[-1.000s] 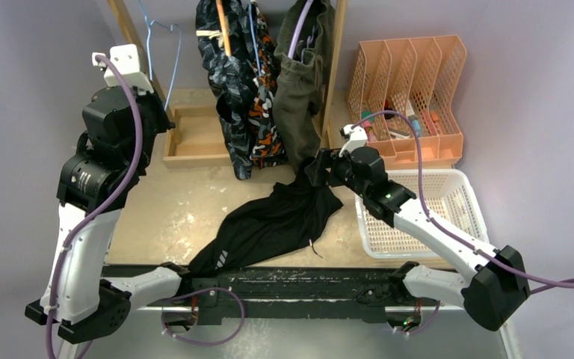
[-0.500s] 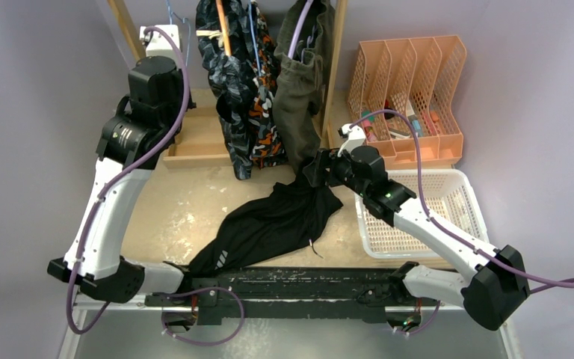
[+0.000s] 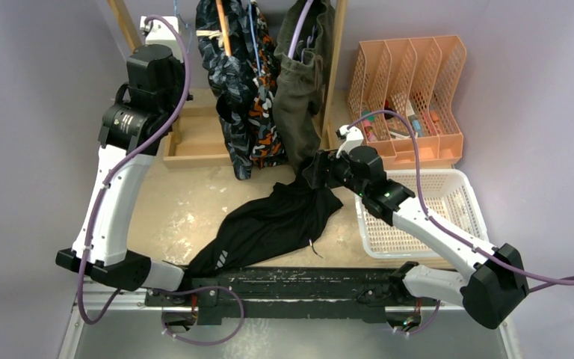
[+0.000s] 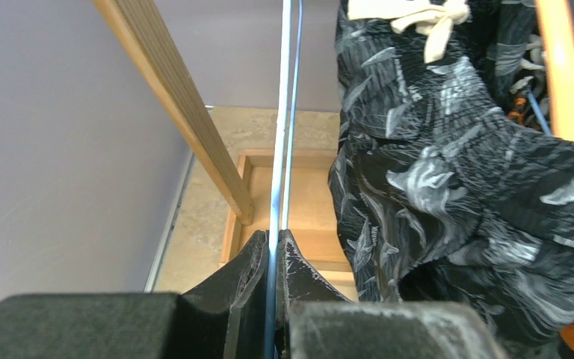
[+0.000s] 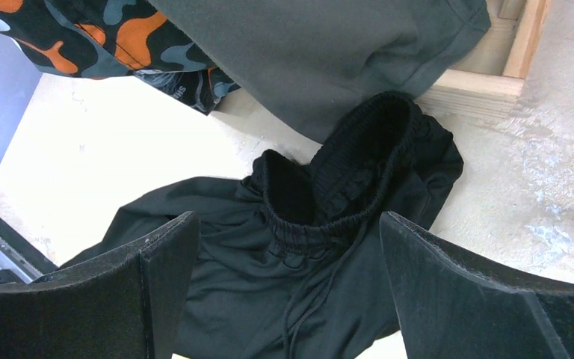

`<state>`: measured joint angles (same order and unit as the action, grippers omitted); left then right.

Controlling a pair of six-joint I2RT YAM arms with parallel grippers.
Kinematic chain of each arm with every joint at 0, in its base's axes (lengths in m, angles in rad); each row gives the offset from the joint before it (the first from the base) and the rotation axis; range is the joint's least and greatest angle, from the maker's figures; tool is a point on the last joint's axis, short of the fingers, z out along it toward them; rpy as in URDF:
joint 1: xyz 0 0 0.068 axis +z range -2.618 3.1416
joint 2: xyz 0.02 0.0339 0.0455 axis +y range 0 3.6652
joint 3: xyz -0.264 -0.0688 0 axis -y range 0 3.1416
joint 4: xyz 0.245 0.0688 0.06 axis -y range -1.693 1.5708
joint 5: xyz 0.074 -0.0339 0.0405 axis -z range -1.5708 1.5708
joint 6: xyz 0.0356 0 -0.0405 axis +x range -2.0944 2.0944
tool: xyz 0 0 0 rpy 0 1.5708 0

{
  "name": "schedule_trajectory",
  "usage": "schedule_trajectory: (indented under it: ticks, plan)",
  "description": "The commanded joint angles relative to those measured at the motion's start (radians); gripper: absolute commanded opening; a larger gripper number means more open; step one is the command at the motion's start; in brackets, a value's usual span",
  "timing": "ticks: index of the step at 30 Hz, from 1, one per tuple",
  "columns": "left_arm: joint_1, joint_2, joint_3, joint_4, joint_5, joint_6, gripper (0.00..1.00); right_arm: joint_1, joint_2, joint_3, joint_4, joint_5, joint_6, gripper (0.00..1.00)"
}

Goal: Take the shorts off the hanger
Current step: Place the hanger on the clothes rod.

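Observation:
The plain black shorts [image 3: 273, 223] lie spread on the table; their waistband [image 5: 344, 202] shows in the right wrist view. My right gripper [image 3: 315, 173] [image 5: 288, 292] is open just above that waistband, holding nothing. The navy printed shorts [image 3: 228, 75] [image 4: 448, 164], the camo shorts [image 3: 265, 123] [image 5: 82, 37] and the olive shorts [image 3: 299, 97] [image 5: 329, 60] hang from the rack. My left gripper [image 3: 166, 34] [image 4: 278, 247] is high at the rack's left, shut on the thin blue wire of an empty hanger [image 4: 284, 112].
A wooden rack post [image 4: 176, 105] slants beside the left gripper, and a wooden tray [image 3: 194, 134] forms the rack's base. A white basket [image 3: 460, 202] sits right, with an orange file organizer [image 3: 411, 90] behind it.
My left arm has shifted a little to the right with the empty blue hanger. The right arm and the black shorts have barely moved.

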<state>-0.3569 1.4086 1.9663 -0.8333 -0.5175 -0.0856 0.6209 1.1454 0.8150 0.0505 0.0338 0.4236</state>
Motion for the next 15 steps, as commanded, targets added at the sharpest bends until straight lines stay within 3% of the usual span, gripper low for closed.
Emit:
schedule_trajectory:
  ticks: [1, 8, 15]
  plan:
    - [0.062, 0.005, 0.035, 0.009, 0.075, -0.016, 0.00, -0.003, -0.013, 0.031, 0.011, -0.003, -0.023, 0.91]
    - [0.177, -0.016, -0.042, 0.031, 0.115, -0.070, 0.00, -0.003, -0.020, 0.024, 0.011, -0.017, -0.023, 0.91]
    - [0.191, -0.054, -0.132, 0.059, 0.151, -0.086, 0.00, -0.004, -0.013, 0.024, 0.000, -0.036, -0.026, 0.91]
